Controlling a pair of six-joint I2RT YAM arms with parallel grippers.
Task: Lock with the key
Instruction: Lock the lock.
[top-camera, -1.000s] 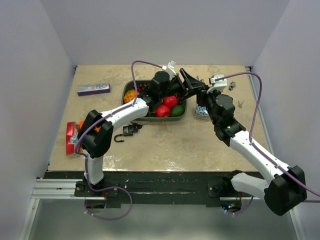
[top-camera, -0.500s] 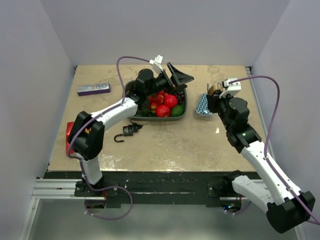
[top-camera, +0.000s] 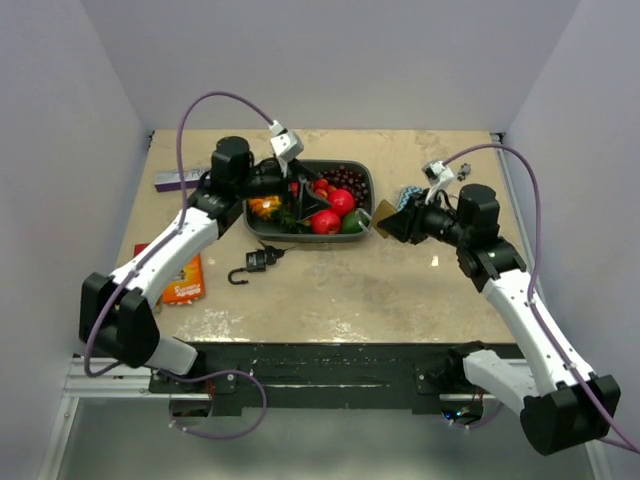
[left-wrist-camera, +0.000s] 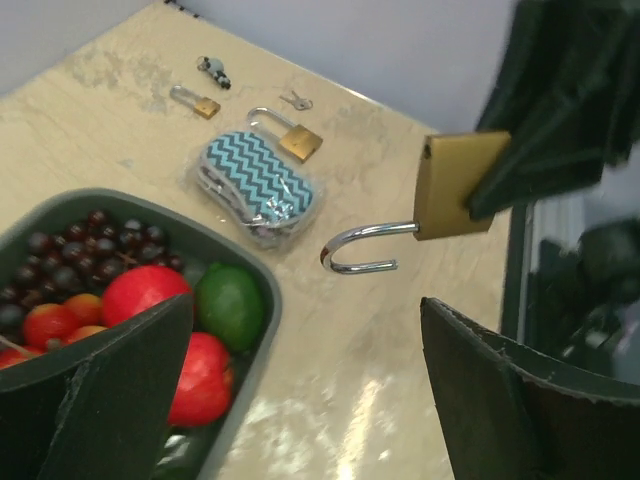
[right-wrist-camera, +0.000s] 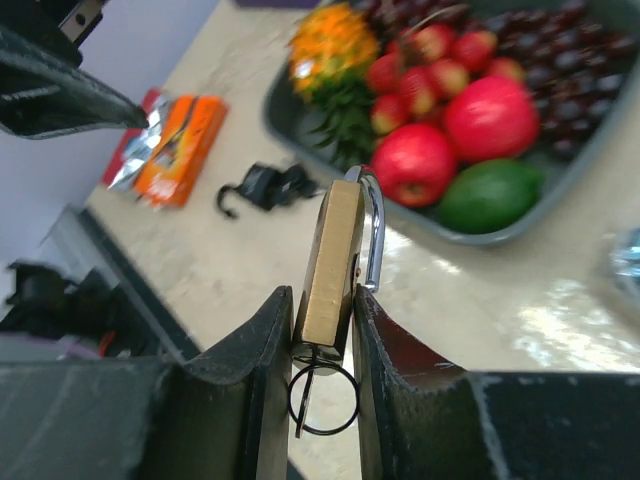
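Right pincer (right-wrist-camera: 322, 305) is pinching the brass padlock (right-wrist-camera: 335, 240) by its flat faces. It holds the lock in the air above the tabletop (top-camera: 350, 295), just right of the fruit tray (top-camera: 366, 172). The body is turned sideways with the shackle (left-wrist-camera: 362, 247) swung open toward the tray side, which leaves the shackle free to be pushed home.

Key ring (right-wrist-camera: 322, 395) hangs from the bottom of the body between the fingers. The key itself is hidden; it's likely seated in the keyhole, but I can't confirm.

Left pincer (left-wrist-camera: 305, 305) is spread fully and holds nothing. It hovers over the tray facing the lock, and its wrist cam sees the lock through the gap between its fingers.

Reads as a two-arm setup: right is the vise, left does the work. My guess for next: left closes the shackle or goes for the key ring, then turns.

Risk: the grip is on smooth brass, so a push could twist the lock in the pads.

Black padlock (top-camera: 258, 261) lies open on the tabletop by the tray's near side, not involved.
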